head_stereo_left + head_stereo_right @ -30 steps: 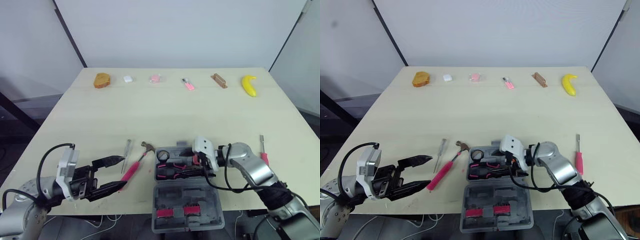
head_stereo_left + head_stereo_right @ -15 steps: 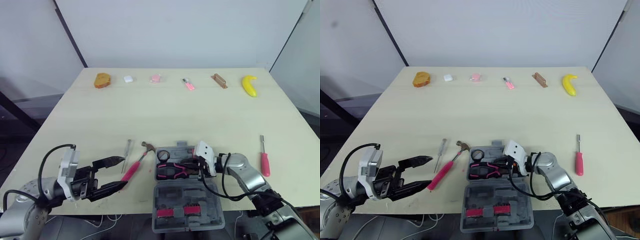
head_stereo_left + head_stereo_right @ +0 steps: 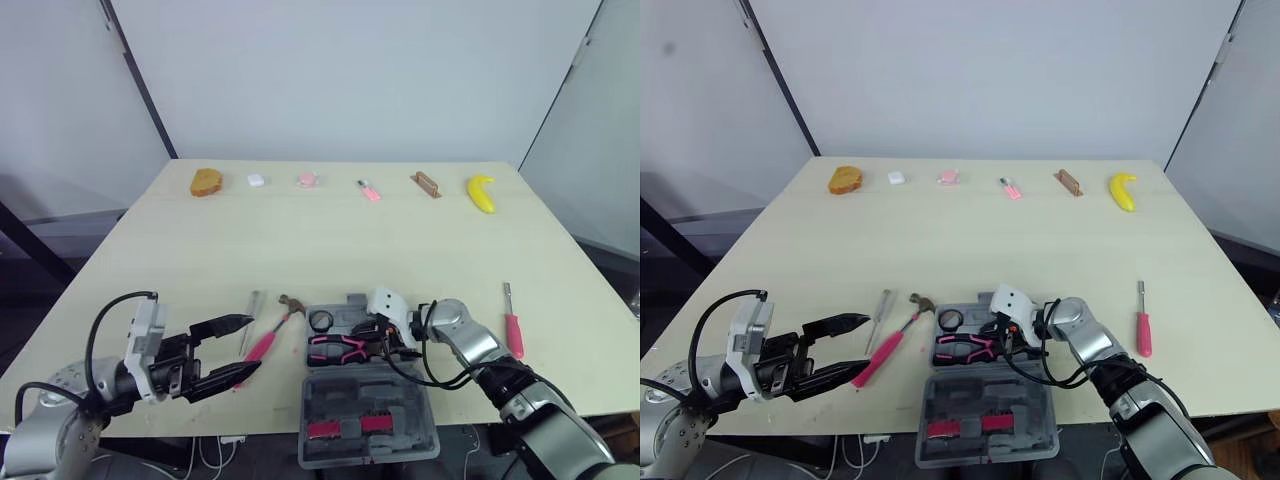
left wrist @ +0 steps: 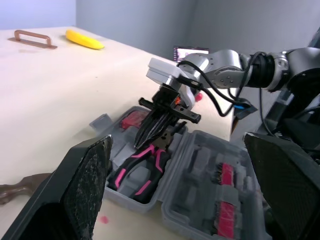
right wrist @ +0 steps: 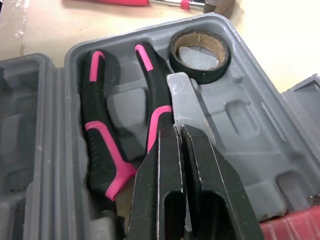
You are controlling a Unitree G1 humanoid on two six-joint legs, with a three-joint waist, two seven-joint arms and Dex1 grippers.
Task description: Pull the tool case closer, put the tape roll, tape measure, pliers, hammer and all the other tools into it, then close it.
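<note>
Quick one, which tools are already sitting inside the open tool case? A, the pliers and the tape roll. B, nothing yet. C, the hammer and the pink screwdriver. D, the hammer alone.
A: the pliers and the tape roll lie in the tray of the tool case, while the hammer lies on the table beside it.

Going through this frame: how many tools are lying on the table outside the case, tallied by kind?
Hammer: 1
Pink-handled screwdriver: 1
Slim grey tool, exact kind unclear: 1
Total: 3 outside the tool case
</note>
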